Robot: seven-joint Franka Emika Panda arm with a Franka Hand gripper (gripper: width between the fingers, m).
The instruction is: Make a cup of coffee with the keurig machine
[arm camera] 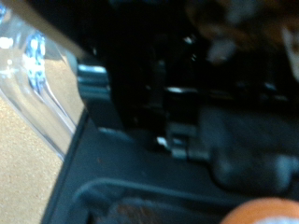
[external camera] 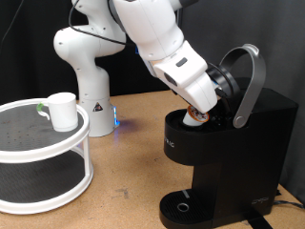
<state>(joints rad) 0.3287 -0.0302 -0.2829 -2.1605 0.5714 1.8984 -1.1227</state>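
Exterior view: gripper (external camera: 197,113) buried in the open brew head of the keurig machine (external camera: 224,153), finger state cannot tell; cup (external camera: 62,111), likely light, rigid, handle-graspable, sits on the white 2-tier stand (external camera: 46,145); wrist view: dark blurred machine interior, with tabletop at the left edge and something orange at the bottom right.
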